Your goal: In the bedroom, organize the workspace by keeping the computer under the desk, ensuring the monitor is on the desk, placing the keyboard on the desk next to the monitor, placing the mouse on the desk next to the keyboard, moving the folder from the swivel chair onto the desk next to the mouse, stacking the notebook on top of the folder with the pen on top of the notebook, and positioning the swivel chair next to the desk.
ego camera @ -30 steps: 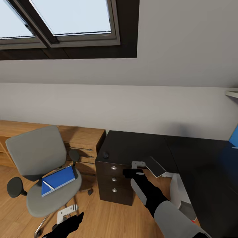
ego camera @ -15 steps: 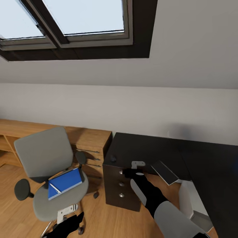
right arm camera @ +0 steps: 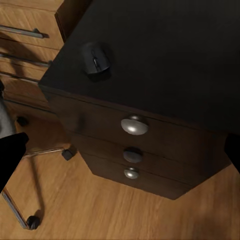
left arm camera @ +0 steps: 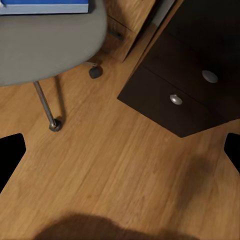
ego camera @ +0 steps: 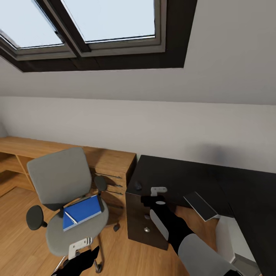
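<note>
Black veneer covers the desk (ego camera: 180,178), whose drawer block with round metal knobs (right arm camera: 134,125) forms its end nearest the chair. No brand, label or writing can be read on any surface. A small dark computer mouse (right arm camera: 96,59) sits on the desk top close to the corner above the drawers; in the head view the mouse (ego camera: 137,186) lies near that same edge. A flat grey slab (ego camera: 201,205), probably the keyboard, juts out tilted below the desk's front edge, further along.

Beside the desk's end stands a light wooden cabinet with bar-handled drawers (ego camera: 111,172), and in front of it the grey swivel chair (ego camera: 63,199) with round dark armrests. On its seat lies the blue folder (ego camera: 82,212), a white pen (ego camera: 71,217) resting across the cover; whether a notebook lies on the folder cannot be told apart. In the left wrist view the folder's edge (left arm camera: 47,6) shows at the seat's rim, with the chair's metal legs and castors (left arm camera: 54,125) on the wooden plank floor (left arm camera: 115,170).

The left gripper (left arm camera: 120,145) hangs low over bare floor between the chair base and the drawer block, its two black fingertips spread far apart and holding nothing. The right gripper (right arm camera: 120,150) is raised in front of the drawers, its fingertips likewise set wide and empty. A stretch of open floor lies between chair and desk.
</note>
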{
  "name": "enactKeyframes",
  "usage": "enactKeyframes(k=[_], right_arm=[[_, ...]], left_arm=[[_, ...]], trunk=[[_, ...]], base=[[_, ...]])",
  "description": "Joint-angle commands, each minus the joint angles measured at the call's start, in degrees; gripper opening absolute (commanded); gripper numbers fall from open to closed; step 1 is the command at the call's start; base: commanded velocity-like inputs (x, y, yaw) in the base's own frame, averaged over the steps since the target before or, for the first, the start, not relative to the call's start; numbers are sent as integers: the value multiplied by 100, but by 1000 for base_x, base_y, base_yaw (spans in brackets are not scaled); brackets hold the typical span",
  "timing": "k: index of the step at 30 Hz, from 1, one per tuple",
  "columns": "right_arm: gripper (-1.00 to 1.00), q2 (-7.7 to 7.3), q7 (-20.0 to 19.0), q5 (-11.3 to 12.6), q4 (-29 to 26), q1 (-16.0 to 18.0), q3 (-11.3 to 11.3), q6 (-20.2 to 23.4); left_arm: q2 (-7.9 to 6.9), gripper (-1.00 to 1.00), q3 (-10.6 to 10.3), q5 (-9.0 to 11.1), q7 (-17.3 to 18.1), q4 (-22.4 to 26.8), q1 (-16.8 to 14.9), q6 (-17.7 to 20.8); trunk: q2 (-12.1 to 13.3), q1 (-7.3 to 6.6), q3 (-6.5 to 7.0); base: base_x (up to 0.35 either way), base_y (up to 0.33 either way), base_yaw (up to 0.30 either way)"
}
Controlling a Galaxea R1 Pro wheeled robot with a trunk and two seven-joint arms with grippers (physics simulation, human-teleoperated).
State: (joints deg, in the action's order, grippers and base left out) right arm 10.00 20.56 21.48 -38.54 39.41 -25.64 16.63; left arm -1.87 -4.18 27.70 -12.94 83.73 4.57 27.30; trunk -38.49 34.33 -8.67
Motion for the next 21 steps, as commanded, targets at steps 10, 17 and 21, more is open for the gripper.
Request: enactKeyframes(k=[10, 17, 21], right_arm=[[100, 0, 15, -180, 42, -4, -96, 24], [100, 0, -1, -501, 48, -67, -208, 17], [100, 0, -18, -523, 84, -72, -224, 14]], left_arm=[[-11, 100, -13, 60, -51, 29, -1, 12], [-14, 100, -7, 60, -46, 40, -1, 12], [-13, 100, -5, 60, -43, 86, -2, 12]], trunk=[[-8, 2, -8], [-8, 2, -8], [-8, 2, -8]], base=[[244, 0, 1], [319, 43, 0], [293, 182, 0]])
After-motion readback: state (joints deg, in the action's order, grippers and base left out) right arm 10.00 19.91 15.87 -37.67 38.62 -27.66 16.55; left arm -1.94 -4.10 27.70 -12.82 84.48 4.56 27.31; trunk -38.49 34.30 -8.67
